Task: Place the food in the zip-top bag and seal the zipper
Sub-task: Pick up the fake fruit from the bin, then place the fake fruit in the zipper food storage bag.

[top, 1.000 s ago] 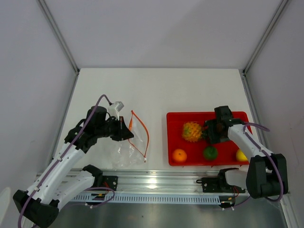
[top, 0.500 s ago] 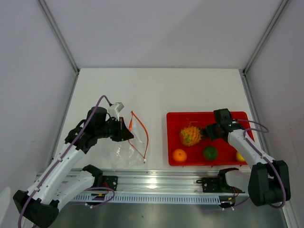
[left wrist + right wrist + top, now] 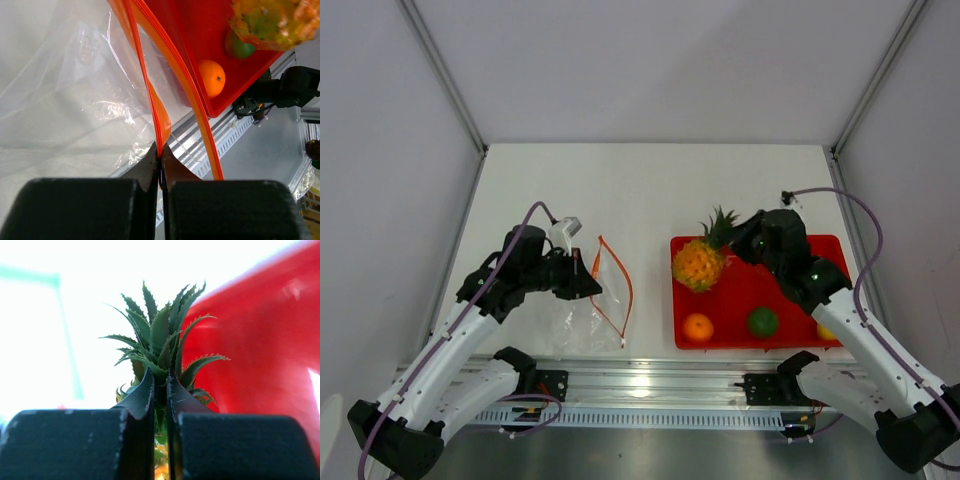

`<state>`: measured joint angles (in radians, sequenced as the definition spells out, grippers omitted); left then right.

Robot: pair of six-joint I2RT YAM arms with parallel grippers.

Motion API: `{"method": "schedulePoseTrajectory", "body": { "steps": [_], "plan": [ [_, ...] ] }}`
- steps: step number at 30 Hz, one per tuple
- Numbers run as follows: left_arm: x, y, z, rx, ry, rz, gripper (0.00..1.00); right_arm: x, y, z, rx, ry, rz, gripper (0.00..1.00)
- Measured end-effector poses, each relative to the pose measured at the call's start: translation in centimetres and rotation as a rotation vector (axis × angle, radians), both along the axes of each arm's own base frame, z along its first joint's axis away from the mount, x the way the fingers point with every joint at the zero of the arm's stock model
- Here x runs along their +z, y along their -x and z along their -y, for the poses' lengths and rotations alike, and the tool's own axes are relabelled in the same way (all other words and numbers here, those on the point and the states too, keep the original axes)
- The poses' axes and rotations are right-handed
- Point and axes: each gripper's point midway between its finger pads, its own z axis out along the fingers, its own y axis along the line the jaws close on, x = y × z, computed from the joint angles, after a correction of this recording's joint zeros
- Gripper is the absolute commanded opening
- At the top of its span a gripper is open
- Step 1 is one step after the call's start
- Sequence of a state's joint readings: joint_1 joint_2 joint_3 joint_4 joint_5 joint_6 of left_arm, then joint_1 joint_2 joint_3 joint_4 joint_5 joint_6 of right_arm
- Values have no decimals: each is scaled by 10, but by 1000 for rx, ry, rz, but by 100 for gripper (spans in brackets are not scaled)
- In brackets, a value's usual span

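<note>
The zip-top bag [image 3: 582,318] lies clear and crumpled on the white table, its mouth held open toward the tray. My left gripper [image 3: 591,283] [image 3: 161,150] is shut on one lip of the orange-red zipper [image 3: 623,287] [image 3: 160,122]; the other lip arcs free. My right gripper [image 3: 740,240] [image 3: 159,379] is shut on the green crown of the pineapple [image 3: 698,263] [image 3: 161,335], which hangs lifted over the tray's far left corner. An orange [image 3: 698,327] [image 3: 212,78], a green fruit [image 3: 763,321] and a lemon [image 3: 823,331], partly behind the right arm, lie in the tray.
The red tray [image 3: 770,290] [image 3: 200,35] sits right of the bag, a short gap between them. An aluminium rail [image 3: 650,385] runs along the near table edge. Frame posts and grey walls close in the left, right and far sides.
My right gripper has shut on the pineapple's crown and raised it from the tray floor, moving up and left. The left gripper and bag have held still.
</note>
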<state>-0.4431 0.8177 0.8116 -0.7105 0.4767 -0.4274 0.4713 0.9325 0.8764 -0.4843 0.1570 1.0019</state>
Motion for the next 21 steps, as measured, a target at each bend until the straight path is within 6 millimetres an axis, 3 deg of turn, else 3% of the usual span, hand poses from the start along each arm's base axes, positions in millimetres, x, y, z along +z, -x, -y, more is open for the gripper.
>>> {"method": "schedulePoseTrajectory", "body": {
  "steps": [3,6,12,16,21],
  "plan": [
    [0,2,1,-8,5,-7,1,41,7,-43,164,2,144,0],
    [1,4,3,-21,16,-12,1,66,20,-88,311,-7,260,0],
    [3,8,5,-37,29,-21,1,82,41,-154,489,-14,402,0],
    [3,8,5,-35,36,-28,1,93,57,-182,535,-35,478,0],
    [6,10,6,-29,49,-34,0,103,58,-191,488,-57,518,0]
  ]
}}
